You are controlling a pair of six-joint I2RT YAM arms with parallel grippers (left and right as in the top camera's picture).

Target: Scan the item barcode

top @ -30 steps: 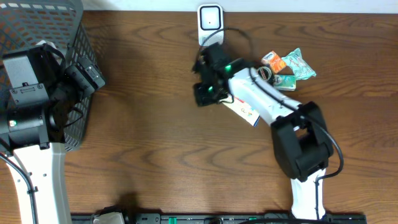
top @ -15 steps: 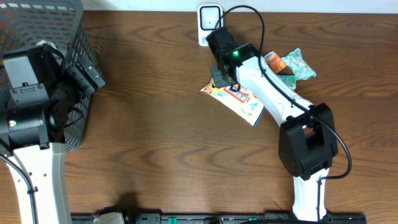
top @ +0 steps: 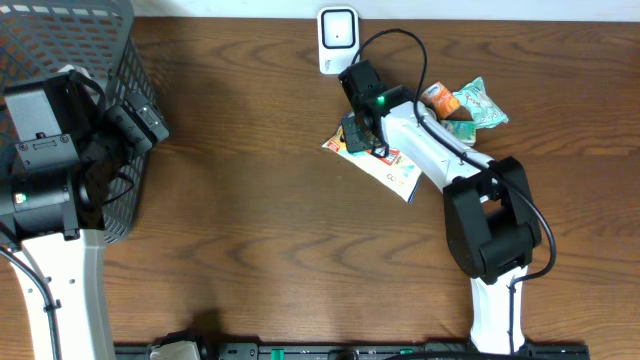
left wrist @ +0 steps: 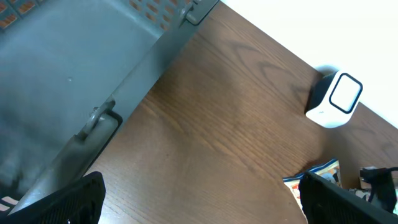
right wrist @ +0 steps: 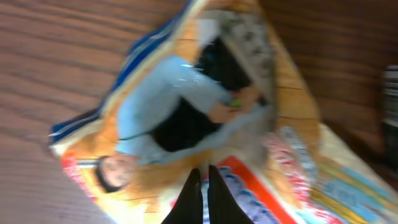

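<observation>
The item is a flat, colourful printed packet [top: 388,168] lying on the brown table, just below the white barcode scanner [top: 338,38]. My right gripper [top: 357,134] hangs over the packet's upper left part. In the right wrist view its fingers are shut together [right wrist: 203,185] right over the blurred packet face [right wrist: 186,112]; I cannot tell whether they touch it. My left gripper [left wrist: 208,205] stands wide open with nothing between its fingers, far left by the basket. The left wrist view shows the scanner [left wrist: 336,99] and a corner of the packet [left wrist: 318,175].
A grey mesh basket [top: 60,40] fills the back left corner, its wall [left wrist: 62,74] close beside my left gripper. A small pile of other packets [top: 462,105] lies right of the scanner, behind the right arm. Bare wood stretches between the two arms.
My right gripper swung from left of the packet up toward the scanner, uncovering the packet, then dropped back slightly over it. The packet and the left arm stayed put.
</observation>
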